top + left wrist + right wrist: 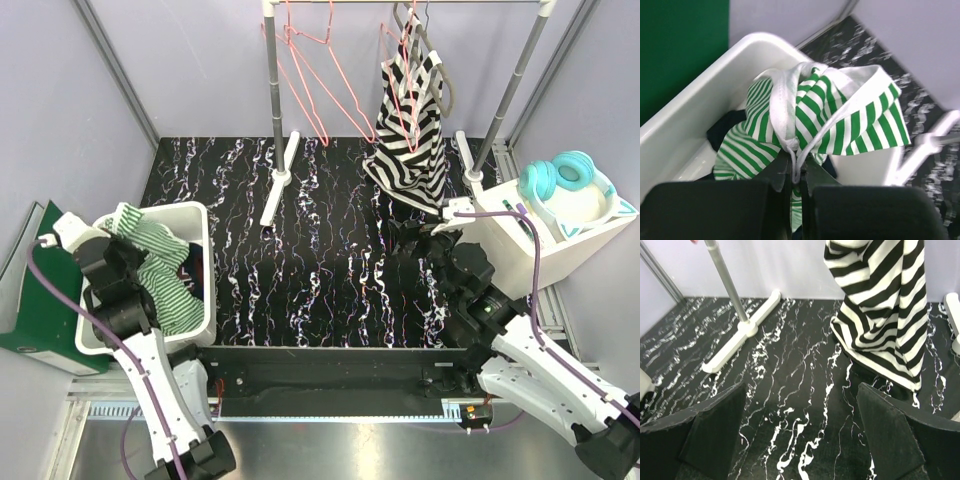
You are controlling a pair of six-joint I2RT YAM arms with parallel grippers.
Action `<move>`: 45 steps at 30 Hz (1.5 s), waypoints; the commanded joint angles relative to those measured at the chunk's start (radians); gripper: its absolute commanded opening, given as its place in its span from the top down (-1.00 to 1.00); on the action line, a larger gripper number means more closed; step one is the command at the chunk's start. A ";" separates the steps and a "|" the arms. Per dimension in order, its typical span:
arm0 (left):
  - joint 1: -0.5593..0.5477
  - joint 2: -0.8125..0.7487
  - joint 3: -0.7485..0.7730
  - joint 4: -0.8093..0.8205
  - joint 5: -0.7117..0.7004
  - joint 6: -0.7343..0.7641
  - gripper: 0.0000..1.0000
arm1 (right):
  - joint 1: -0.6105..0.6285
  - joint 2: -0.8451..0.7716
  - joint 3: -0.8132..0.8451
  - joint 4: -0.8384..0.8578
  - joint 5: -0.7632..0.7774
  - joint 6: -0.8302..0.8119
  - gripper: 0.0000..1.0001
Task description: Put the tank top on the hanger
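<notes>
At the far left, over the white bin: left tool is pinched down narrow on the tank top. From the wrist view the grip catches only a gather of white trim and a little striped cloth. The rest is bunched in a heap, partly in the bin, on top of a dark garment.

Mid-scene: worktop bare between the arms. The hanger is on the rack at the back with other pink ones, well apart from the top.

Right: right tool is wide, holding nothing, high over the worktop near the hem of the black-and-white striped garment.

Risks, my read:
- Thin pinch on trim, so it may slip out under the cloth's weight on lift.
- The heap could drag the dark garment up, or snag the bin rim.
- Top is crumpled and the neck opening isn't presented, so threading the hanger will need a re-grip or a spread.
- Pink hangers hang close together, so pulling one could hook its neighbour.
- Striped garment hangs close to the right arm's path.
</notes>
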 commanded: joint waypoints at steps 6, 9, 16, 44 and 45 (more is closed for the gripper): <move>-0.015 0.006 0.374 0.150 0.332 -0.093 1.00 | -0.004 0.052 0.044 0.012 -0.005 -0.003 -0.99; -0.069 0.085 0.458 0.151 0.378 -0.097 1.00 | -0.004 0.058 0.049 0.012 -0.021 0.005 -0.99; -0.691 0.266 0.555 0.142 -0.127 0.124 1.00 | -0.004 0.050 0.058 -0.009 -0.028 0.013 -0.99; -1.370 0.687 0.787 0.223 0.188 0.273 1.00 | -0.004 0.118 0.072 -0.014 0.005 0.002 -0.99; -1.372 0.687 0.769 0.225 0.197 0.288 1.00 | -0.004 0.112 0.069 -0.014 0.010 0.000 -0.99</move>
